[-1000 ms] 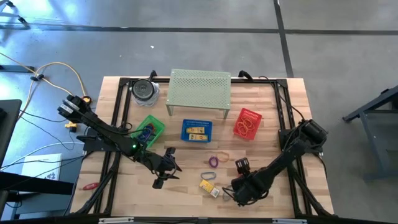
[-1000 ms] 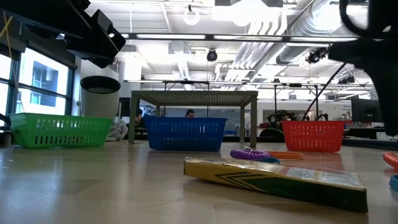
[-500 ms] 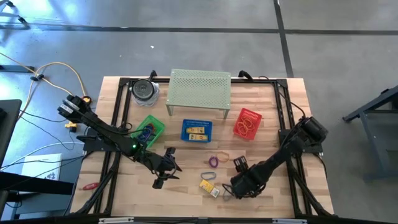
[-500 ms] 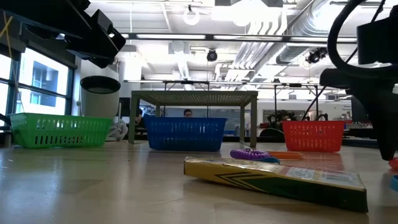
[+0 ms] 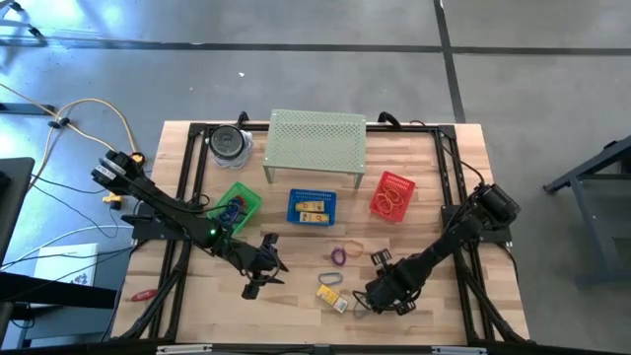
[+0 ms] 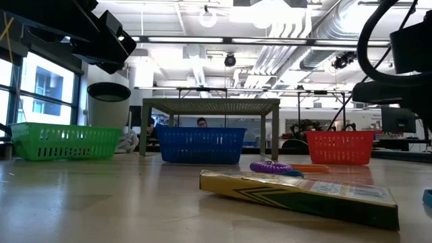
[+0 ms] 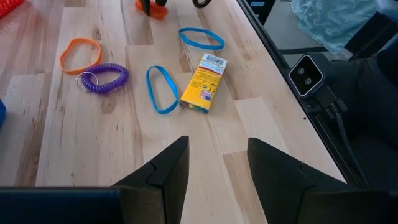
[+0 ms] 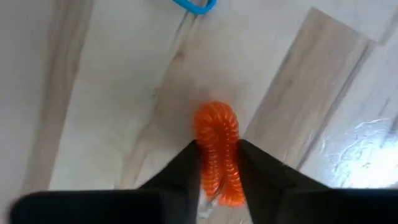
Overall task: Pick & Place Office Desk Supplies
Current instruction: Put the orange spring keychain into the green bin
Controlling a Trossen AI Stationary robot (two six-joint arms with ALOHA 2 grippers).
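Two grippers share our table. Toward the front edge, left of middle, our left gripper hovers with its fingers parted around nothing, waiting. Loose supplies lie mid-front: a purple coil, blue bands and a yellow box. Further right, our right gripper pinches an orange coil between its fingers, likely bound for a basket. Behind, the green basket, blue basket and red basket each hold supplies.

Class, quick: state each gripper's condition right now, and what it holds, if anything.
Left gripper: open, holding nothing, above bare table.
Right gripper: shut on the orange coil loop.
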